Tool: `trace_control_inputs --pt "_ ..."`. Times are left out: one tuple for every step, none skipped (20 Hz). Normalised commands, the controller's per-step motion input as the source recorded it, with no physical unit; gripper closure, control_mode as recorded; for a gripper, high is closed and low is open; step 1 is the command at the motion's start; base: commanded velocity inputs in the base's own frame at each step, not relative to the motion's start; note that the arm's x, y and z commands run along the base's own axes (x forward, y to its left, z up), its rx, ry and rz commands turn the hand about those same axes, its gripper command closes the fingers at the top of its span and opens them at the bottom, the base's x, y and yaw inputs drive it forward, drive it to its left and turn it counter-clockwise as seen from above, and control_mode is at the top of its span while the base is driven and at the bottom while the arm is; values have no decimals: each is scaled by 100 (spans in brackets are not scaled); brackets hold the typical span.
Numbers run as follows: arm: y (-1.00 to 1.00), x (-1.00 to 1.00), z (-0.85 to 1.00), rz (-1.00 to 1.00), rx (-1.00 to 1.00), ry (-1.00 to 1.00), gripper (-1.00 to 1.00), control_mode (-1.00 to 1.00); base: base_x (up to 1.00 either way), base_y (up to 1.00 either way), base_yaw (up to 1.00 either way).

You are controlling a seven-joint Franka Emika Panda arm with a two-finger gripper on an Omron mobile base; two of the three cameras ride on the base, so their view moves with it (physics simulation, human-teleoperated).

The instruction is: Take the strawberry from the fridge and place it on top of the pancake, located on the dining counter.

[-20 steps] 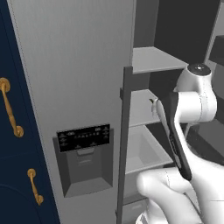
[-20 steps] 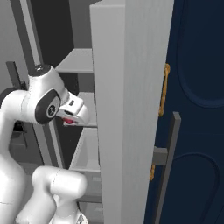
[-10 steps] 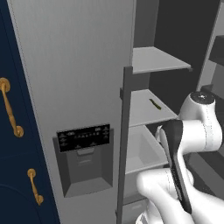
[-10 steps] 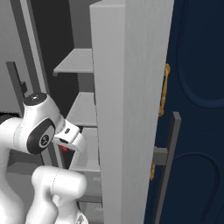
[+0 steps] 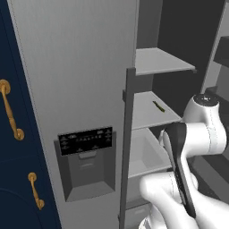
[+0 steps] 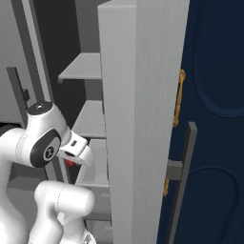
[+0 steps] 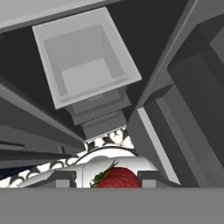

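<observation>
The strawberry (image 7: 118, 177), bright red with green leaves, sits between my two dark fingertips (image 7: 65, 178) in the hand view. My gripper (image 7: 108, 179) is shut on it. From the right base view the gripper (image 6: 71, 159) hangs low beside the open fridge (image 6: 138, 95), with the strawberry (image 6: 69, 162) showing as a red spot under the white hand. The fridge (image 5: 80, 67) stands grey with its black dispenser panel (image 5: 86, 139), and its right compartment is open. The pancake and the dining counter are out of view.
Pale grey shelves (image 5: 156, 60) and an open drawer bin (image 7: 83, 57) sit inside the fridge. A small yellowish-green stick (image 5: 158, 106) lies on the middle shelf. Long vertical handles (image 5: 127, 147) flank the opening. Navy cabinets with brass handles (image 5: 11, 112) stand on the left and on the right (image 6: 209, 71).
The arm has dropped lower and drawn back from the middle shelf, carrying the strawberry down with it. The fridge and its shelves have not moved.
</observation>
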Motion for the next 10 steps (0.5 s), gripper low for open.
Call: trace_control_inputs --pt "0 -41 0 0 0 0 100 -100 0 0 0" --pt "0 0 0 0 0 0 100 100 -76 0 0" --pt "0 0 0 0 0 0 100 100 -100 0 0" --pt "0 0 0 0 0 0 100 100 -100 0 0" --pt "0 0 0 0 0 0 100 100 -100 0 0" --pt "0 0 0 0 0 0 100 100 -100 0 -1" --pt "0 0 0 0 0 0 100 100 -100 0 -2" --pt "0 0 0 0 0 0 100 100 -100 0 -3" --pt "0 0 0 0 0 0 100 100 -100 0 -5" --pt "0 0 0 0 0 0 100 100 -100 0 -10"
